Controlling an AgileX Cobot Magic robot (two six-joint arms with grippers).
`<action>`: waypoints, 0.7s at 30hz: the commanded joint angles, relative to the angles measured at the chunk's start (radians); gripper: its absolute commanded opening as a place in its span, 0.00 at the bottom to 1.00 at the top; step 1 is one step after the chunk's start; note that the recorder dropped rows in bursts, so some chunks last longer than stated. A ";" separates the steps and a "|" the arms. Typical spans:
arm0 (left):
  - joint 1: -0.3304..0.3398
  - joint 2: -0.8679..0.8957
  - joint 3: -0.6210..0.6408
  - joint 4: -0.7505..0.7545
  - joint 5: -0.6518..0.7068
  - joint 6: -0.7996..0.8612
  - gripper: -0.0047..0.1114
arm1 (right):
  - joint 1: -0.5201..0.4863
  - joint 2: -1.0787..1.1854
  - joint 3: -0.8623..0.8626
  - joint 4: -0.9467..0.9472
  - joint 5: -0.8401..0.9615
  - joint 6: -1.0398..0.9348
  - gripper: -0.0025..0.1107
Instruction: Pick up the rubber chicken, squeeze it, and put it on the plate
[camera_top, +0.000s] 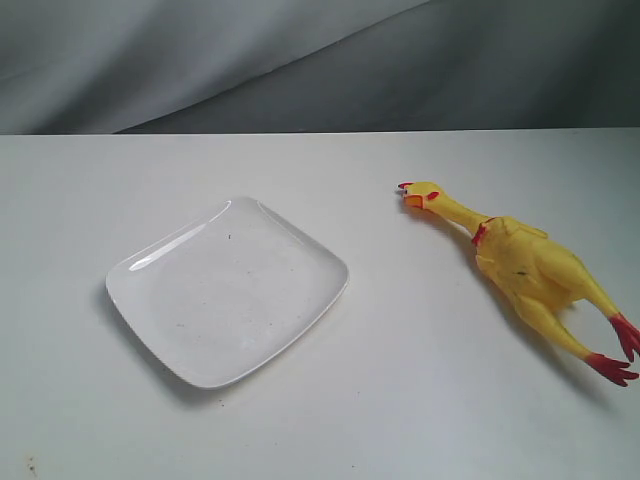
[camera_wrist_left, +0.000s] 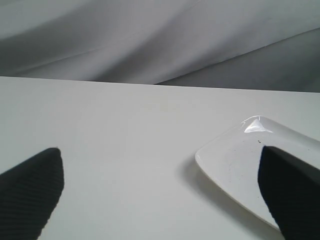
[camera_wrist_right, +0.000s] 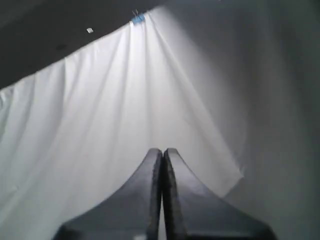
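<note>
One chicken (camera_top: 520, 265): lies on the table (camera_top: 420, 400), right of the plate (camera_top: 230, 295) and well apart from it; head toward the plate, red feet by the exterior view's right edge.
Chicken make: glossy yellow rubber, long body, thin neck, open orange beak, red comb.
Plate: glossy white, rounded square, shallow raised rim, faint specks.
Exterior view: the only view with the chicken; shows the plate whole.
Left wrist view: left gripper (camera_wrist_left: 160, 165), dark finely ribbed fingers (camera_wrist_left: 35, 190) spread wide over the table; one plate corner shows by one finger.
Right wrist view: right gripper (camera_wrist_right: 162, 152), dark fingers pressed together on nothing, facing draped pale cloth (camera_wrist_right: 125, 100) pinned by a blue clip (camera_wrist_right: 138, 19).
</note>
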 joint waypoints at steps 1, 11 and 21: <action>0.002 -0.004 0.004 0.001 -0.010 -0.002 0.94 | -0.006 0.175 -0.139 0.010 0.197 0.009 0.02; 0.002 -0.004 0.004 0.001 -0.010 -0.002 0.94 | -0.006 0.438 -0.324 -0.205 0.111 -0.246 0.02; 0.002 -0.004 0.004 0.001 -0.010 -0.002 0.94 | -0.006 0.753 -0.574 -0.233 0.524 -0.369 0.02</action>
